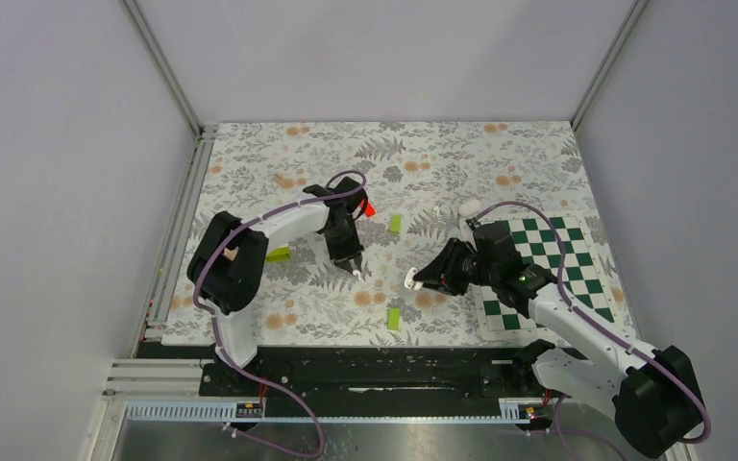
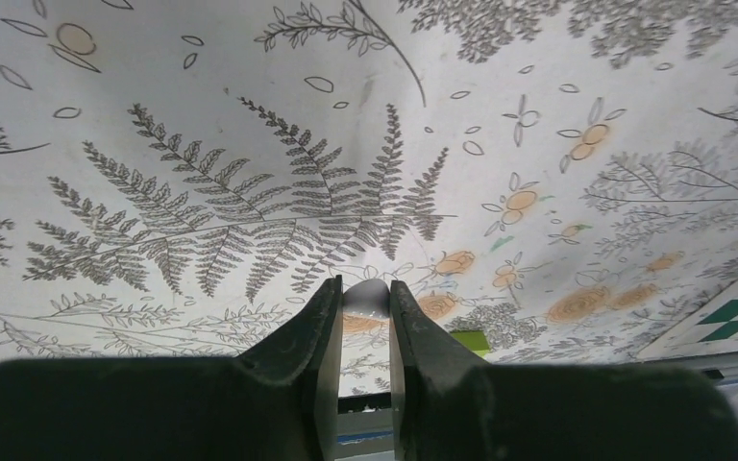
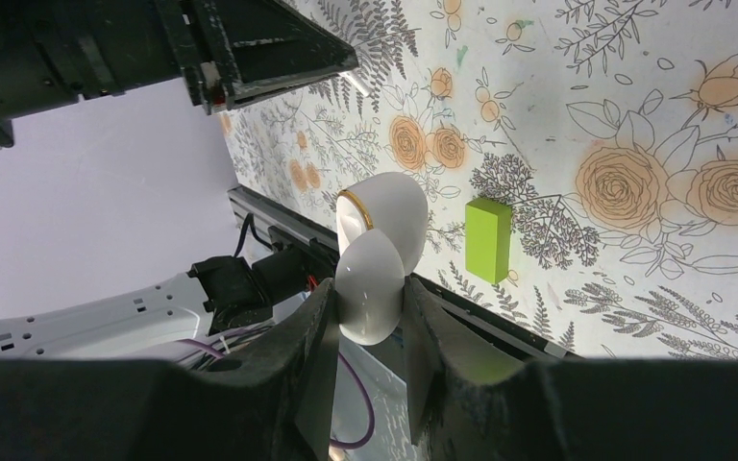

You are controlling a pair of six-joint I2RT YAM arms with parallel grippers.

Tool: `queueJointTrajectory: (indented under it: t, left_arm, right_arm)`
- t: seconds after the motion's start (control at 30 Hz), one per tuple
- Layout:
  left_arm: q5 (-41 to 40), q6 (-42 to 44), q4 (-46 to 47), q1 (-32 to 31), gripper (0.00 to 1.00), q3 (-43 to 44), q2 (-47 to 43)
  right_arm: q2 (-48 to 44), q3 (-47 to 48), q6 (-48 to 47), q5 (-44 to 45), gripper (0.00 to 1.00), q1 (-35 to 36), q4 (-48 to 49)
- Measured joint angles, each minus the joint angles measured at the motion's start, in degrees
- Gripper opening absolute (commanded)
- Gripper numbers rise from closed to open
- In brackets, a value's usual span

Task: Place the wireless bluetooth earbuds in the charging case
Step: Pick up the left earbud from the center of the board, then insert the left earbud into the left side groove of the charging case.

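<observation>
Two grippers, both gripping: the left gripper [image 2: 365,292] pinches a tiny white earbud [image 2: 366,300], jaws nearly together, while the right gripper [image 3: 370,288] clamps the hinged-open charging case [image 3: 386,206].

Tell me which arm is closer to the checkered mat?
Right. The right arm lies across the checkered mat, the right tool past its edge; the left tool hangs farther away.

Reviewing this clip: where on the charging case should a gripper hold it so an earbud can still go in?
The lower shell, pinched across its rounded sides, coming from its bottom end, as the right gripper does. The charging case stands open with its gold-rimmed half swung clear above the fingers, so a low grip should leave the opening free.
</observation>
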Motion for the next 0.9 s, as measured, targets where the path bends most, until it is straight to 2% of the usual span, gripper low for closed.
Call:
queueJointTrajectory:
  t: [0.27, 0.57, 0.9]
  left_arm:
    - [-4.1, 0.0, -3.2, 0.0, 0.09, 5.4, -2.4]
    - [-9.2, 0.8, -5.5, 0.0, 0.08, 8.8, -9.8]
    - [-14.9, 1.2, -6.4, -2.4, 0.08, 9.2, -15.3]
  right_arm:
    - [3.1, 0.1, 0.5, 0.1, 0.00, 0.4, 3.0]
    - [16.7, 4.5, 3.9, -2.6, 0.00, 3.5, 11.6]
    - [27.3, 10.6, 7.9, -4.0, 0.00, 5.8, 22.8]
